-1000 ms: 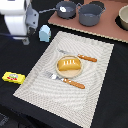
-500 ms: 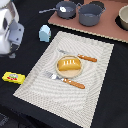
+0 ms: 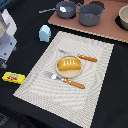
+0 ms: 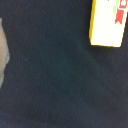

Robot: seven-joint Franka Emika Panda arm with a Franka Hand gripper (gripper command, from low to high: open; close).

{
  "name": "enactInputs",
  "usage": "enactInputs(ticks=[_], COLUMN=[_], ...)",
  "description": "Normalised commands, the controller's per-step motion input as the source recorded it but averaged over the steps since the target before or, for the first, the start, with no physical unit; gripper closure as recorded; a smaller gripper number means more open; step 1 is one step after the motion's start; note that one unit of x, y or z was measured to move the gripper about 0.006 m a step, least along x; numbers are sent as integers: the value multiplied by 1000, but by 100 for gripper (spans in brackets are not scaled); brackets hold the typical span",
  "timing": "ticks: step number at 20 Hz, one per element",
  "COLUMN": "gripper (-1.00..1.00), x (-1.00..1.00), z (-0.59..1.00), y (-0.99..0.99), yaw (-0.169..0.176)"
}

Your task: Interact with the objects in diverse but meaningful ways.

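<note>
The flat yellow packet with a red mark [image 3: 13, 77] is lying on the dark table [image 3: 30, 112] just beside the striped placemat [image 3: 95, 52], toward the exterior view's left, and it is also showing at the edge of the wrist view [image 4: 108, 22]. The light-blue and white carton [image 3: 44, 33] is standing upright near the mat's far corner, while a bread roll [image 3: 69, 64] is sitting on a small plate between an orange-handled fork [image 3: 79, 55] and knife [image 3: 66, 81]. The arm is showing only partly at the exterior view's left edge, and the tool is wide open.
</note>
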Motion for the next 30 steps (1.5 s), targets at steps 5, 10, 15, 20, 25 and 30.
enactInputs(ticks=[5, 10, 15, 20, 25, 30], gripper=[-100, -100, -100, -100, -100, -100], x=[223, 309, 229, 169, 187, 286], z=[-103, -139, -248, -283, -287, -242], y=[-505, -362, -142, -115, -68, -11], yaw=[-2, 0, 0, 0, 0, 0])
